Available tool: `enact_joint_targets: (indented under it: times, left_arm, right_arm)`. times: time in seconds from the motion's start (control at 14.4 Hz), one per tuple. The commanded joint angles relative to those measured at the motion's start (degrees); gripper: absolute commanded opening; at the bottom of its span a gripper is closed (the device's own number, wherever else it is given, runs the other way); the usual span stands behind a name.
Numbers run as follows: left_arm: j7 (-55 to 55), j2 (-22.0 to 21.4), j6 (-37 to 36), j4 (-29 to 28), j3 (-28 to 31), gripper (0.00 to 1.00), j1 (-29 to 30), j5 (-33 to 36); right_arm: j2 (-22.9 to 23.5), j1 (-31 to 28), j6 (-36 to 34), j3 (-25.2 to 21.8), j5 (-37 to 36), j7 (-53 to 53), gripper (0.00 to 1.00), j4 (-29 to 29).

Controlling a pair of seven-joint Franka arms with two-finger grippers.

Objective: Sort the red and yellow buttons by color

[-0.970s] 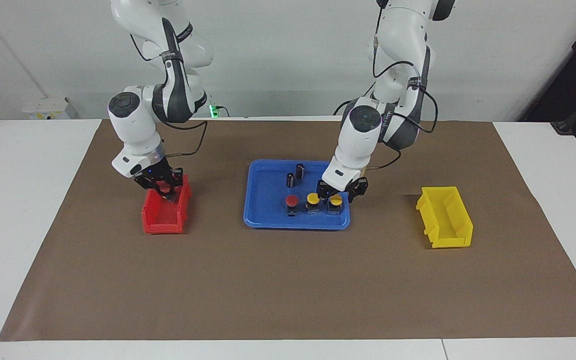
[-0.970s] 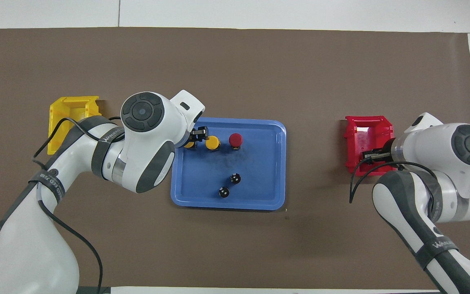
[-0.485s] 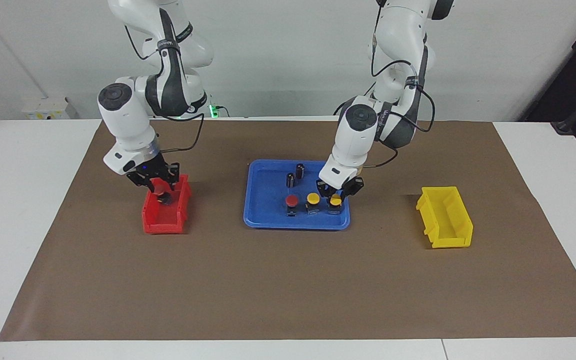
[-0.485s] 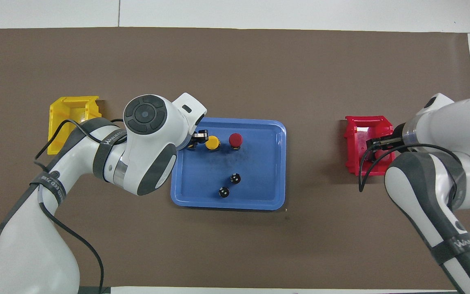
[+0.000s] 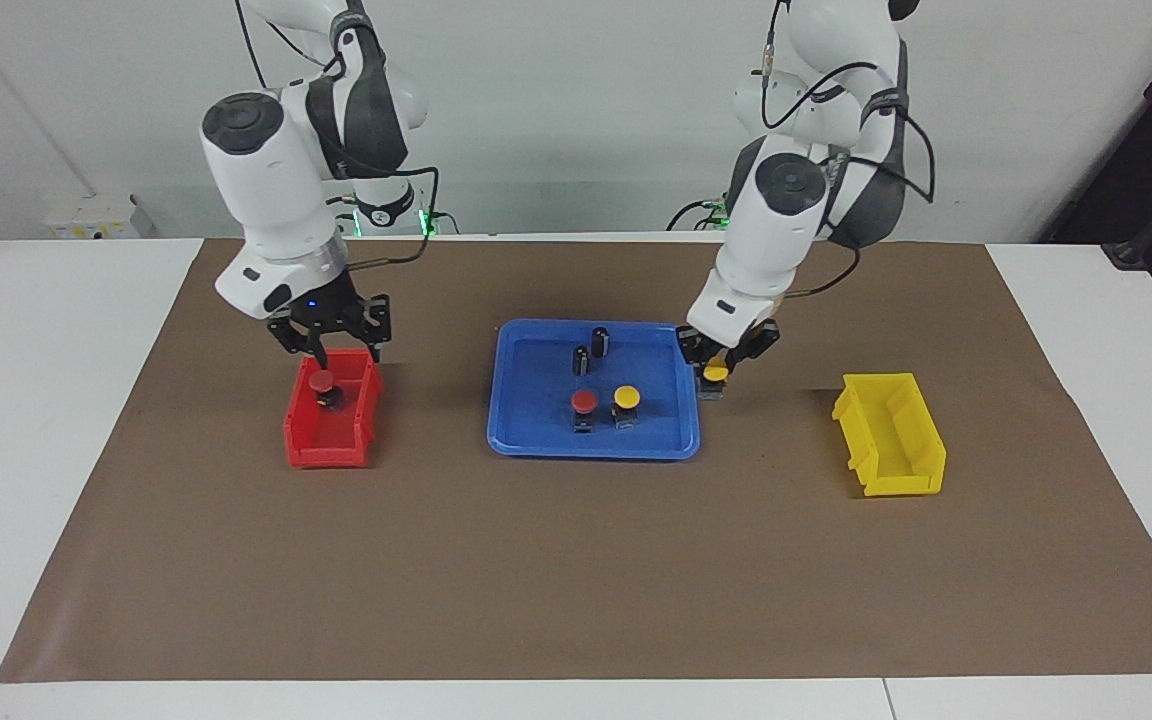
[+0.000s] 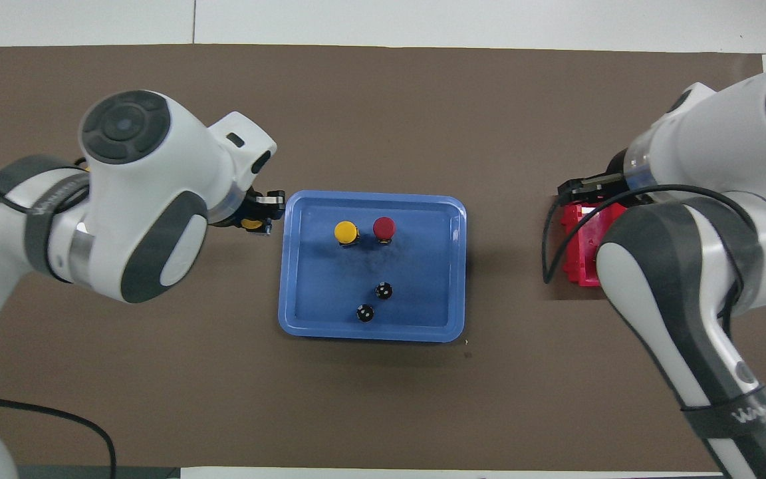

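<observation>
My left gripper is shut on a yellow button and holds it up over the blue tray's edge toward the left arm's end. It shows in the overhead view with the button. A red button and a yellow button stand in the tray, also in the overhead view. My right gripper is open above the red bin. Another red button lies in that bin.
Two dark cylinders stand in the tray, nearer to the robots than the buttons. An empty yellow bin sits toward the left arm's end. In the overhead view the right arm covers most of the red bin.
My left gripper closed on a yellow button, lifted it off the tray and carried it toward the left arm's end. My right gripper let the red button go into the red bin and rose.
</observation>
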Motion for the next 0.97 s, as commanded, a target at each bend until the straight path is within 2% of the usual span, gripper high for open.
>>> enact_joint_targets:
  times: [0.0, 0.14, 0.28, 0.35, 0.69, 0.9]
  left_arm:
    - [13.75, -1.69, -1.73, -1.05, -0.17, 0.02, 10.27, -0.07]
    - [22.55, -2.21, -1.73, -1.49, -0.17, 0.02, 16.08, -0.08]
    - [28.11, -2.22, -0.69, -2.1, -0.17, 0.02, 19.96, -0.25]
    - [28.31, -2.39, 0.71, -2.98, -0.17, 0.02, 20.41, -0.34]
    - [29.53, -4.24, 7.83, -10.62, -0.17, 0.02, 20.59, -0.34]
    - [29.8, -4.42, 11.96, -13.96, 0.01, 0.02, 20.77, -0.34]
  right_arm:
    - [5.05, 7.26, 3.34, 0.0, 0.09, 11.12, 0.71, 3.64]
    - [8.65, 11.4, 7.56, 0.0, 0.0, 18.96, 0.71, 5.49]
    - [13.47, 16.22, 8.45, -0.09, -0.88, 23.53, 0.71, 9.08]
    - [14.98, 17.65, 9.32, -0.09, -1.06, 25.99, 0.71, 9.36]
    - [16.13, 20.11, 13.55, -0.09, -2.37, 27.51, 0.7, 6.29]
    - [18.33, 21.0, 15.84, -0.09, -5.7, 27.6, 0.7, 5.94]
